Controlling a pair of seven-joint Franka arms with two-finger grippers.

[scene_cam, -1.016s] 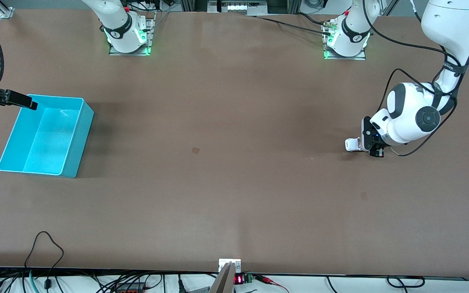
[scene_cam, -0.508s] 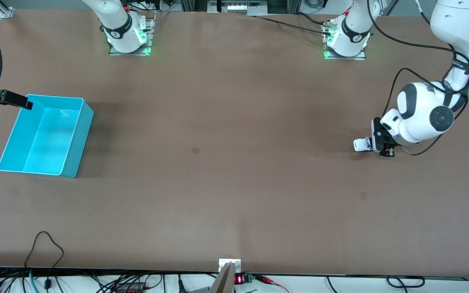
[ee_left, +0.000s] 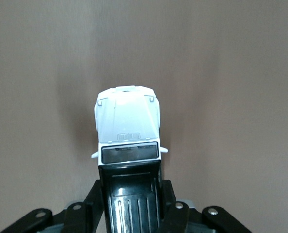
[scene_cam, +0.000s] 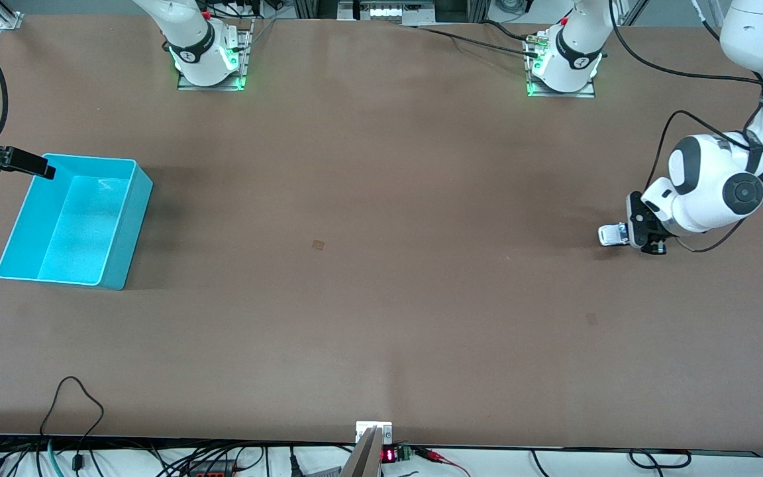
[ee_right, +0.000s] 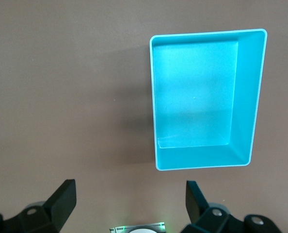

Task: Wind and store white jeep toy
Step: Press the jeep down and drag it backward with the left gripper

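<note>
The white jeep toy (scene_cam: 610,234) has a black roof and sits low at the table near the left arm's end. My left gripper (scene_cam: 634,233) is shut on its black rear part. In the left wrist view the jeep (ee_left: 128,124) points away from the gripper (ee_left: 130,201), with the fingers (ee_left: 169,201) pressed against both sides of the black roof. My right gripper (scene_cam: 40,167) is open and empty, high over the edge of the turquoise bin (scene_cam: 123,258) at the right arm's end. The right wrist view shows the bin (ee_right: 245,97) empty below the gripper (ee_right: 130,199).
The two arm bases (scene_cam: 206,63) (scene_cam: 563,66) stand along the table edge farthest from the front camera. A small square mark (scene_cam: 318,244) lies mid-table and another (scene_cam: 591,318) nearer the camera than the jeep. Cables (scene_cam: 77,397) hang at the near edge.
My left gripper has moved steadily toward the left arm's end of the table, taking the jeep with it along the surface. The right gripper has barely moved.
</note>
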